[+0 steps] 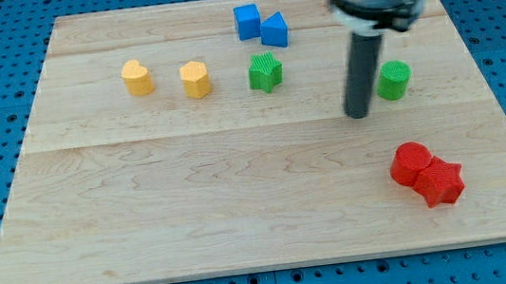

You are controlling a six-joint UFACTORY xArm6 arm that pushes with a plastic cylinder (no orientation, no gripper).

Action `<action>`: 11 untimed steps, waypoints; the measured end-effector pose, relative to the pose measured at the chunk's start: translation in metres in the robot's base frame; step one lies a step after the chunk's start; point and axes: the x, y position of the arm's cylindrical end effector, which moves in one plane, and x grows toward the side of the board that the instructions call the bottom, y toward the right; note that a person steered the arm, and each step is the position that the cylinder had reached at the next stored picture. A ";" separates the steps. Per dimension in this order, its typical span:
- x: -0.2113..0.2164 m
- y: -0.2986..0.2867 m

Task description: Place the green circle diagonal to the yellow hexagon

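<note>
Just left of green circle [394,80]: my tip [358,115]; yellow hexagon [195,79] far left.

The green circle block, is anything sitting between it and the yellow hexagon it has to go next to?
Yes. The green star-shaped block sits between the green circle block and the yellow hexagon block, close to the hexagon's right. My tip is just left of the circle.
</note>
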 end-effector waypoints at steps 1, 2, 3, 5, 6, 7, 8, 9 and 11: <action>0.000 0.062; -0.005 0.084; -0.029 0.066; -0.065 0.014; -0.073 -0.024; -0.086 -0.050; -0.086 -0.069; -0.058 -0.068; -0.029 -0.107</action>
